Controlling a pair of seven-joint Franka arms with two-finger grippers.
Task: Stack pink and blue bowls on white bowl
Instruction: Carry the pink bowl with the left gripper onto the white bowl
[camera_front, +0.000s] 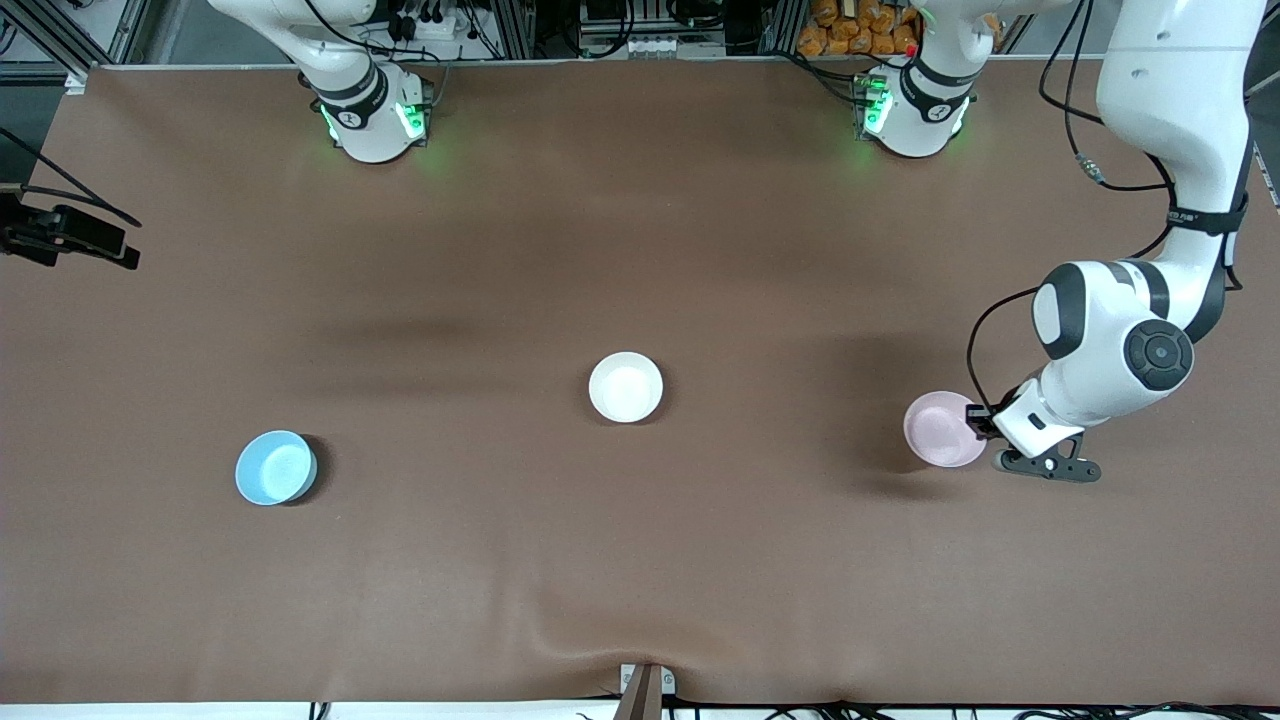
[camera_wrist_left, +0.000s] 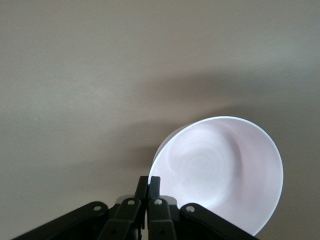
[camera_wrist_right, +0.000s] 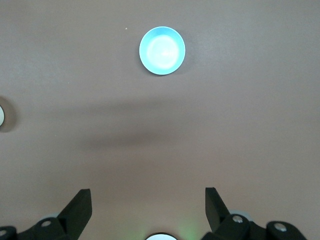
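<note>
The pale pink bowl (camera_front: 940, 428) is at the left arm's end of the table. My left gripper (camera_front: 984, 424) is shut on its rim, one finger inside and one outside; in the left wrist view the pink bowl (camera_wrist_left: 222, 172) sits just past the closed fingertips (camera_wrist_left: 149, 183). The white bowl (camera_front: 625, 386) stands in the middle of the table. The light blue bowl (camera_front: 275, 467) stands toward the right arm's end, nearer the front camera. My right gripper (camera_wrist_right: 148, 200) is open and empty, high over the table, and waits; its view shows the blue bowl (camera_wrist_right: 162, 50) well below.
The brown table cover (camera_front: 640, 560) has a slight ripple near the front edge by a small clamp (camera_front: 645, 688). The black thing at the right arm's end is my right gripper. The two arm bases (camera_front: 375, 115) (camera_front: 915, 110) stand along the back edge.
</note>
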